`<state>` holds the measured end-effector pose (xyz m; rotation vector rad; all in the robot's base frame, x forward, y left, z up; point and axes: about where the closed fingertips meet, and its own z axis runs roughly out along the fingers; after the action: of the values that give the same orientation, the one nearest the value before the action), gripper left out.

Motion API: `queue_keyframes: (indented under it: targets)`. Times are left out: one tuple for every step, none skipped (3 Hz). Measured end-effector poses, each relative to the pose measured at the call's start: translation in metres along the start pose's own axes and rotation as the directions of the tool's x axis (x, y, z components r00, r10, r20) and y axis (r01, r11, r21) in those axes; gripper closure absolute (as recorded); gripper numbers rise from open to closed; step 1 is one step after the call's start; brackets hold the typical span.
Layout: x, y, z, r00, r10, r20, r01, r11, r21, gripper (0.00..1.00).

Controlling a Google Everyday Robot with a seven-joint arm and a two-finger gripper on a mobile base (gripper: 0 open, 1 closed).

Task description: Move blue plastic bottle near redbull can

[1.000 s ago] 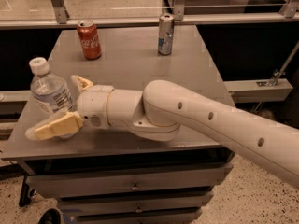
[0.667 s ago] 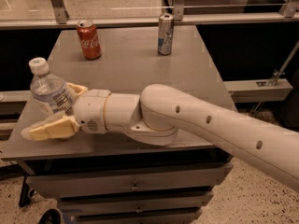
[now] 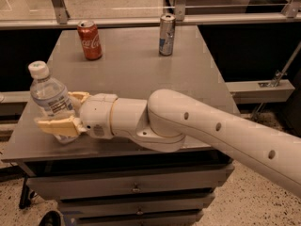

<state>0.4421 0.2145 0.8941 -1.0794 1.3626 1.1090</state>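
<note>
The blue plastic bottle, clear with a white cap and a pale label, stands near the front left edge of the grey table. My gripper reaches in from the right, one tan finger in front of the bottle's lower part and the other behind it. The fingers are closing around the bottle. The redbull can, slim and silver with blue patches, stands at the back of the table, far from the bottle.
A red Coca-Cola can stands at the back left. My white arm crosses the front right of the table. A metal rail runs behind the table. Drawers sit below the tabletop.
My gripper has moved a little down and to the right at the bottle, and its fingers have closed in from a wide spread toward the bottle. The bottle and both cans stay in place.
</note>
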Motion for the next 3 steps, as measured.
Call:
queue_keyframes:
  targets:
    - [-0.004, -0.013, -0.023, 1.0, -0.016, -0.017, 0.017, 0.9987, 0.048, 0.87]
    - [-0.015, -0.041, -0.066, 0.998, -0.038, -0.041, 0.043, 0.9912, 0.126, 1.0]
    - [-0.034, -0.07, -0.13, 0.998, -0.041, -0.051, 0.052, 0.966, 0.253, 1.0]
